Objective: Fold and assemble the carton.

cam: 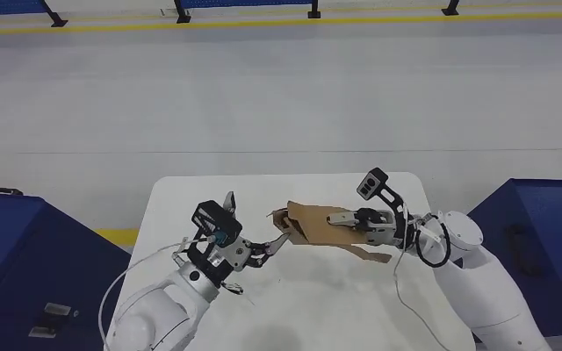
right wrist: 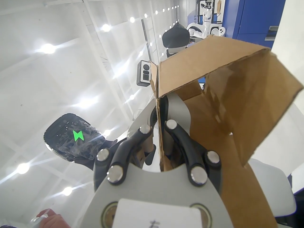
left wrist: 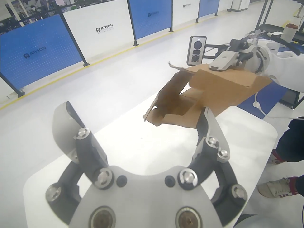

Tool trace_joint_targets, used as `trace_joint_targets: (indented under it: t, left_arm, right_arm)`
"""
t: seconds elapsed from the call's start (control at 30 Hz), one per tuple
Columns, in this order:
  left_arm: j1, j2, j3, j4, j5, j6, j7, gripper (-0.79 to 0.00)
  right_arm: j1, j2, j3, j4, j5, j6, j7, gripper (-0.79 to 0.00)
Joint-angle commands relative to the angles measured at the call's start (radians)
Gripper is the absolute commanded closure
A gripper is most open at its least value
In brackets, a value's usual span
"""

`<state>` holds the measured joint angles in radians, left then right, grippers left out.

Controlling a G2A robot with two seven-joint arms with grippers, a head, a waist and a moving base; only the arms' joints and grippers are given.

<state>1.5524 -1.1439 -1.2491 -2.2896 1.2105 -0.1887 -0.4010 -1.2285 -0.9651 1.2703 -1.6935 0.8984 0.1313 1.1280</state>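
- The carton (cam: 318, 226) was a half-opened sleeve of brown corrugated board, held off the table rather than resting on it. It hung between the two pincers.
- The right pincer (right wrist: 158, 110) was clamped on one wall of the carton, and the board ran edge-on between its closed fingers.
- From the left pincer (left wrist: 135, 113) the carton lay straight ahead. Its long axis ran away from that pincer towards the right one, and the open end with its loose flaps faced the left pincer.
- The left pincer was spread wide and held nothing. One finger (left wrist: 210, 125) sat just beside the lowest flap, though I could not tell whether it touched.
- Being nearer the loose flaps, the left pincer looked the likelier one to do the next fold, with the right pincer serving as the anchor.
- The board was matte and fibrous, with sharp creases at the wall corners, raw cut edges and one ragged tip on the upper flap. Walls this thin would probably buckle under a careless push.
- The table (cam: 299, 307) beneath both pincers was white and smooth, with rounded corners.
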Motion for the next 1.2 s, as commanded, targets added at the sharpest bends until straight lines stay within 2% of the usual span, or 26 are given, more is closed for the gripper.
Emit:
trace_joint_targets:
  t: [0.0, 0.3, 0.67, 0.8, 1.0, 1.17]
  left_arm:
    - [-0.019, -0.002, 0.011, 0.011, -0.009, 0.008, -0.021, -0.785]
    - [-0.051, -0.008, 0.044, 0.031, -0.013, 0.014, -0.06, -0.785]
    - [-0.059, -0.012, 0.066, 0.044, -0.01, 0.019, -0.078, -0.785]
    - [-0.046, -0.012, 0.056, 0.03, -0.006, 0.033, -0.051, -0.785]
    - [0.029, -0.01, 0.01, -0.025, 0.04, 0.08, 0.1, -0.785]
    - [0.11, -0.007, -0.021, -0.06, 0.067, 0.063, 0.275, -0.785]
  right_arm:
    - [-0.005, 0.0, 0.004, -0.003, -0.004, -0.005, 0.003, 0.0]
    - [-0.019, 0.0, 0.024, -0.007, 0.0, -0.019, 0.011, 0.0]
    - [-0.03, -0.002, 0.049, -0.013, -0.005, -0.042, 0.009, 0.0]
    - [-0.036, -0.002, 0.061, -0.007, 0.018, -0.037, 0.008, 0.0]
    - [-0.038, -0.003, 0.066, 0.003, 0.019, -0.024, 0.006, 0.0]
    - [-0.038, -0.004, 0.068, 0.007, 0.007, -0.022, 0.002, 0.0]
